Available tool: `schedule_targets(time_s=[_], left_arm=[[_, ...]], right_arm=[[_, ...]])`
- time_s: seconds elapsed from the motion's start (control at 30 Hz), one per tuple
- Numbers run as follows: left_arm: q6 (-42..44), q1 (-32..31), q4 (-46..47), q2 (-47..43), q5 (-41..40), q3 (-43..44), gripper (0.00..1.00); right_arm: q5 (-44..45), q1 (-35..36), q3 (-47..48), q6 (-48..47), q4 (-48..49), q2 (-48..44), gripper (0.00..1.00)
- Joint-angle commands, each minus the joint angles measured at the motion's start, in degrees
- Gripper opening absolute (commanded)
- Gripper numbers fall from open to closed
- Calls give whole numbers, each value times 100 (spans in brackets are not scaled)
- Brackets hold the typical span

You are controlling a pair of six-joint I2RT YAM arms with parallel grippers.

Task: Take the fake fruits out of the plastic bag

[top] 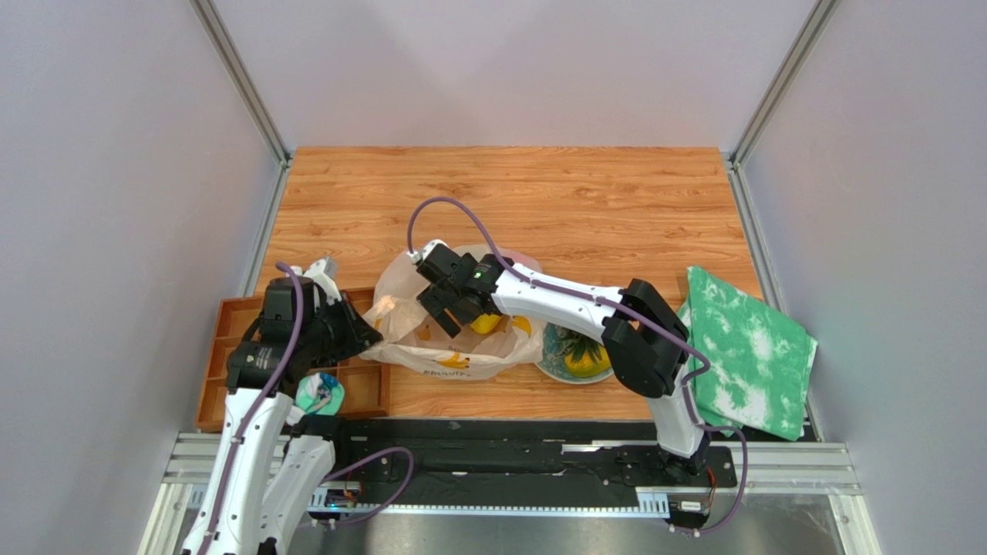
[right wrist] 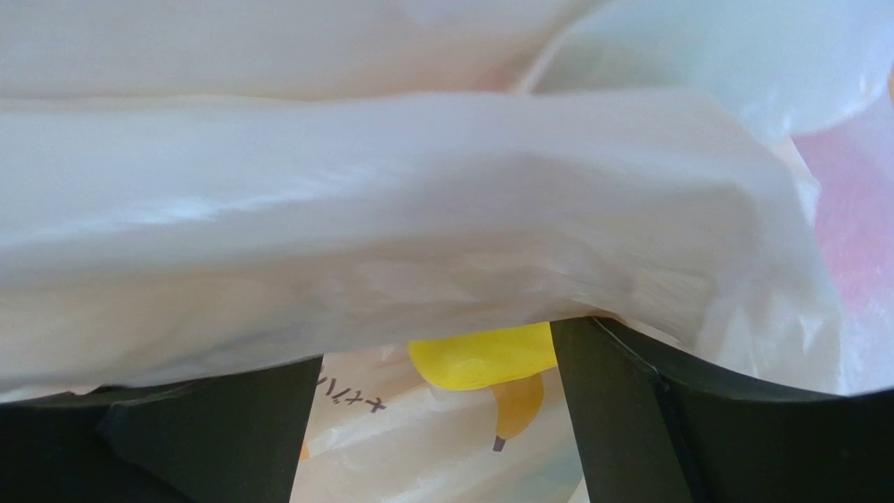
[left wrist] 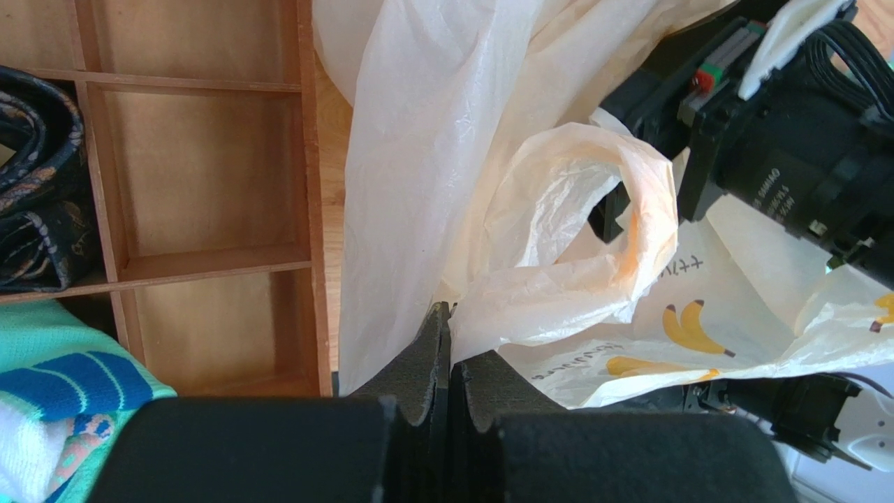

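At plastic bag [top: 446, 353] mouth, one yellow fake fruit [right wrist: 483, 354]

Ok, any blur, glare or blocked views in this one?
Top external: sharp, evenly lit, soft shadows. Left wrist: crisp on the plastic bag, with the left gripper dark in the foreground. Right wrist: the bag fills most of the frame, washed out and soft; a yellow fake fruit peeks through.

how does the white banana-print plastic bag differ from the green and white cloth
The translucent white plastic bag is crumpled mid-table; the green-and-white patterned cloth lies spread out at the right edge. The left gripper pinches the bag; no gripper holds the cloth. Both are soft sheets.
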Motion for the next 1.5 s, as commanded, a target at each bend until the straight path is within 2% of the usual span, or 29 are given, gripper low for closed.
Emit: schedule_targets(time_s=[0.0, 0.17, 0.33, 0.47, 0.5, 0.53, 0.6, 0.63, 0.67, 0.8, 0.83, 0.9, 1.13, 1.23, 1.33, 1.47], left_arm=[[123, 12, -19, -60, 236, 132, 0], [150, -5, 105, -78, 447, 53, 0], [185, -32, 184, -52, 553, 27, 0], [176, -32, 236, -25, 580, 1, 0], [167, -32, 280, -16, 606, -8, 0], [167, -23, 307, -16, 606, -17, 0], [167, -23, 386, 10, 606, -26, 0], [176, -23, 438, 27, 623, -35, 0], [185, -32, 526, 36, 658, -52, 0], [89, -32, 1393, 89, 1080, -228, 0], [19, -32, 1562, 141, 1107, -272, 0], [0, -32, 1992, 229, 1133, -316, 0], [-35, -40, 2960, 686, 879, -272, 0], [-61, -40, 3145, 985, 800, -71, 0], [-44, -40, 3321, 1301, 729, 175, 0], [-87, -40, 3524, 1793, 528, 527, 0]], right_arm=[[400, -205, -283, 643, -214, 1, 83], [470, -389, -460, 1004, -363, 124, 82], [611, -486, -118, 1039, -381, 563, 83], [699, -521, -318, 1118, -504, 590, 78], [673, -522, -372, 1101, -496, 564, 73], [612, -522, -416, 1040, -452, 512, 55], [541, -522, -443, 812, -311, 415, 34], [332, -522, -399, 654, -241, 284, 10], [191, -522, -346, 496, -154, 213, 0], [-697, -521, 57, -225, -258, -340, 0], [-1238, -522, 93, -531, -310, -463, 0], [-1732, -522, 146, -839, -565, -892, 0], [-3140, -539, -363, -1702, -785, -2248, 0], [-3554, -530, -503, -2387, -1119, -2764, 0], [-3906, -530, -802, -3274, -1715, -3292, 0], [-4311, -443, -1249, -4723, -3119, -3759, 0]])
